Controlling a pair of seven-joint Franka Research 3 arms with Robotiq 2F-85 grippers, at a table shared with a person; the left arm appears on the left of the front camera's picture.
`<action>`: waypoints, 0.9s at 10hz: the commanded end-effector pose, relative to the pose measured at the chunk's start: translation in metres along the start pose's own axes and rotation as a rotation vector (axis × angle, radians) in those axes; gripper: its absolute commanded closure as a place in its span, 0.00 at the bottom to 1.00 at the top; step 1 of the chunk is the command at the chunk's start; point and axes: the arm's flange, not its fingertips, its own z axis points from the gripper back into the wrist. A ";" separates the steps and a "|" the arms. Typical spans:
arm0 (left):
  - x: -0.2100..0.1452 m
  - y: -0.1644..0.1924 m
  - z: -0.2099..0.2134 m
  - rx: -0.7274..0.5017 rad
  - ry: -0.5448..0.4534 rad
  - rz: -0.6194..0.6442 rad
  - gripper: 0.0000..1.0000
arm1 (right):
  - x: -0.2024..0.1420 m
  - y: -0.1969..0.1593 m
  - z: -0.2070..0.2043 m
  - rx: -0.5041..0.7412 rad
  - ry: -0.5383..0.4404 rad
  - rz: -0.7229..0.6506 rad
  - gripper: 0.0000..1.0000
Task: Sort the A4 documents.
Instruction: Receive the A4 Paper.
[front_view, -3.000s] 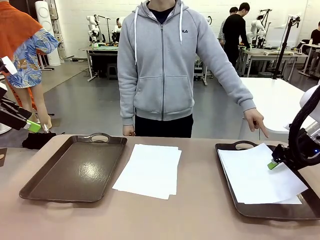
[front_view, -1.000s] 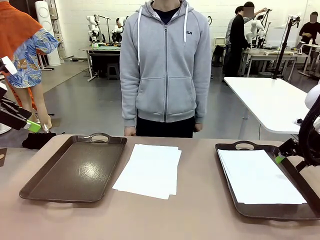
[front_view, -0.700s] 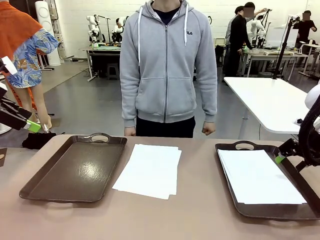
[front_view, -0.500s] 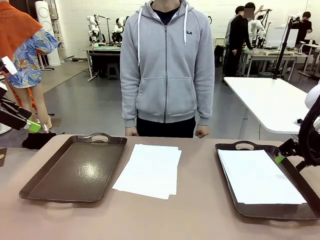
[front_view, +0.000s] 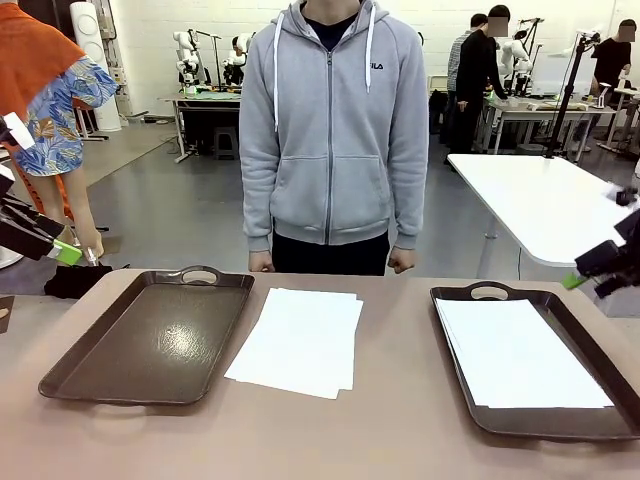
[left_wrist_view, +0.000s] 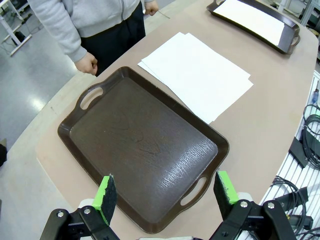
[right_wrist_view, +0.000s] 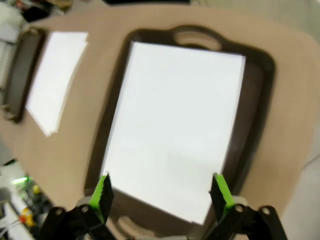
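A4 documents stacked between the left tray and right tray, which has a sheet in it. Both the left gripper and right gripper are spread wide, holding nothing.

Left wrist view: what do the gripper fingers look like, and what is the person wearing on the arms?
The left gripper has black linked fingers with silver pivot pins, each tipped with a bright green pad. The right gripper looks the same. The person wears a grey zip hoodie with long sleeves, white drawstrings and small dark lettering on the chest.
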 end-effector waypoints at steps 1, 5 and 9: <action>-0.001 0.001 -0.001 -0.008 -0.007 0.003 0.00 | -0.007 0.037 0.013 0.155 0.001 0.189 0.00; -0.001 0.001 -0.001 -0.008 -0.007 0.003 0.00 | -0.001 0.104 0.033 0.408 -0.070 0.571 0.00; -0.001 0.001 -0.001 -0.008 -0.007 0.003 0.00 | -0.010 0.139 0.044 0.371 -0.177 0.756 0.00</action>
